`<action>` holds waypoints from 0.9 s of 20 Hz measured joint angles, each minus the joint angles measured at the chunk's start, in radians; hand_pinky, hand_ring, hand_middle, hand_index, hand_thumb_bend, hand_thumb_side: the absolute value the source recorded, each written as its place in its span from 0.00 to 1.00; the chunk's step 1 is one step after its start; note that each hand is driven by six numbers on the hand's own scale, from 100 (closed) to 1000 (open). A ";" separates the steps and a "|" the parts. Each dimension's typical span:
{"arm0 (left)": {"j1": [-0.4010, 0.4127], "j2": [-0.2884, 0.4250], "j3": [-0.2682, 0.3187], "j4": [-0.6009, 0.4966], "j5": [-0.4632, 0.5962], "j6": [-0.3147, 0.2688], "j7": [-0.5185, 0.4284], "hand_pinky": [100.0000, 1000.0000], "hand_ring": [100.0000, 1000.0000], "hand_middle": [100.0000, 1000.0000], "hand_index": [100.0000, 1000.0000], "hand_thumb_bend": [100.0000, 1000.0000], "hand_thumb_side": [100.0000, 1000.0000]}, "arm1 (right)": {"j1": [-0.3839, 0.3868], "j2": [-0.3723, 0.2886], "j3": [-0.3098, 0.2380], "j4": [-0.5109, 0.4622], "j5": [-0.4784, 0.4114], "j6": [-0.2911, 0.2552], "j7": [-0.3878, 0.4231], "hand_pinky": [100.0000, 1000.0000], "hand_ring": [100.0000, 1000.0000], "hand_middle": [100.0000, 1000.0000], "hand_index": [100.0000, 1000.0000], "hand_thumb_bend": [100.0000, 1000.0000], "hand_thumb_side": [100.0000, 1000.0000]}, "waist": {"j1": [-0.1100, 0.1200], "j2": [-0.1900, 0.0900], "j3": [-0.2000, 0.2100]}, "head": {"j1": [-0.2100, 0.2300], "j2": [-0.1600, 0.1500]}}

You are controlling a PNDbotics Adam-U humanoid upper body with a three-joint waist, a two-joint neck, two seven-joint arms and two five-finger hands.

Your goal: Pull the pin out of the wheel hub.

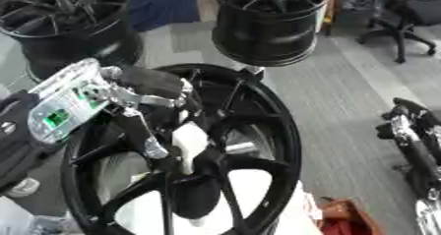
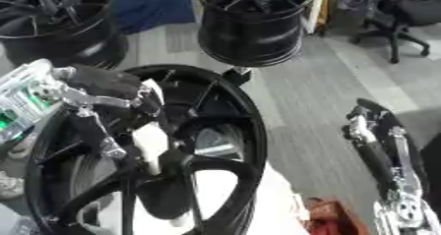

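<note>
A large black wheel hub [image 1: 275, 131] with spokes stands tilted in the middle of the left eye view. A white pin [image 1: 189, 144] sticks up from its centre. My left hand [image 1: 151, 84] reaches in from the left, above the hub. Its fingers [image 1: 144, 138] curl down against the pin's left side and the thumb lies over the pin's top, so the hand is shut on the pin. My right hand [image 2: 372, 139] hangs idle at the right edge, away from the hub, fingers relaxed and holding nothing.
Two more black rims stand behind the hub, one at the back left [image 1: 65, 30] and one at the back centre [image 1: 268, 25]. An office chair [image 1: 400, 15] is at the back right. An orange object [image 1: 340, 215] lies near the hub's lower right.
</note>
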 measured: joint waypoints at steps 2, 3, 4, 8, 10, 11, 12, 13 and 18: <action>0.010 0.002 0.013 -0.004 0.016 0.008 -0.008 0.27 0.10 0.26 0.47 0.00 0.10 | 0.000 0.000 0.000 0.000 0.000 0.000 0.000 0.53 0.52 0.54 0.78 0.00 0.50 | 0.000 -0.001 0.002 | 0.000 0.000; 0.015 0.008 0.025 -0.008 0.027 0.013 -0.013 0.26 0.10 0.25 0.47 0.00 0.11 | 0.000 0.000 0.000 0.000 0.000 0.000 0.000 0.53 0.52 0.54 0.78 0.00 0.50 | 0.000 -0.001 0.002 | -0.001 0.000; 0.017 0.012 0.040 -0.014 0.041 0.017 -0.017 0.26 0.10 0.25 0.47 0.00 0.11 | 0.000 0.000 0.000 0.000 0.000 0.000 0.000 0.53 0.52 0.54 0.78 0.00 0.50 | -0.001 -0.001 0.003 | -0.001 0.000; 0.035 0.034 0.118 -0.055 0.097 0.039 -0.039 0.25 0.10 0.24 0.47 0.00 0.11 | 0.000 0.000 0.000 0.002 0.000 0.000 0.000 0.53 0.52 0.54 0.78 0.00 0.50 | -0.001 -0.002 0.006 | -0.004 0.000; 0.046 0.050 0.165 -0.077 0.127 0.050 -0.050 0.25 0.10 0.24 0.47 0.00 0.11 | 0.000 0.000 -0.001 0.003 0.000 0.000 -0.001 0.53 0.52 0.54 0.78 0.00 0.50 | -0.002 -0.002 0.010 | -0.006 0.000; 0.052 0.060 0.188 -0.086 0.142 0.056 -0.056 0.25 0.10 0.24 0.47 0.00 0.11 | 0.000 0.000 -0.001 0.003 0.000 0.000 -0.001 0.53 0.52 0.54 0.78 0.00 0.50 | -0.003 -0.002 0.011 | -0.006 0.000; 0.059 0.071 0.211 -0.093 0.158 0.062 -0.062 0.25 0.10 0.24 0.47 0.00 0.11 | 0.000 0.000 -0.001 0.003 0.000 0.000 -0.001 0.53 0.52 0.54 0.78 0.00 0.50 | -0.004 -0.002 0.012 | -0.007 0.000; 0.067 0.084 0.235 -0.099 0.173 0.068 -0.068 0.25 0.10 0.24 0.47 0.00 0.11 | 0.001 0.000 -0.003 0.003 0.000 0.001 -0.003 0.53 0.52 0.54 0.78 0.00 0.50 | -0.004 -0.002 0.015 | -0.008 0.000; 0.133 0.177 0.356 -0.077 0.236 0.089 -0.089 0.27 0.11 0.27 0.50 0.00 0.11 | 0.005 0.000 -0.010 0.004 0.000 0.000 -0.009 0.53 0.52 0.54 0.78 0.00 0.50 | -0.004 -0.003 0.034 | -0.018 0.000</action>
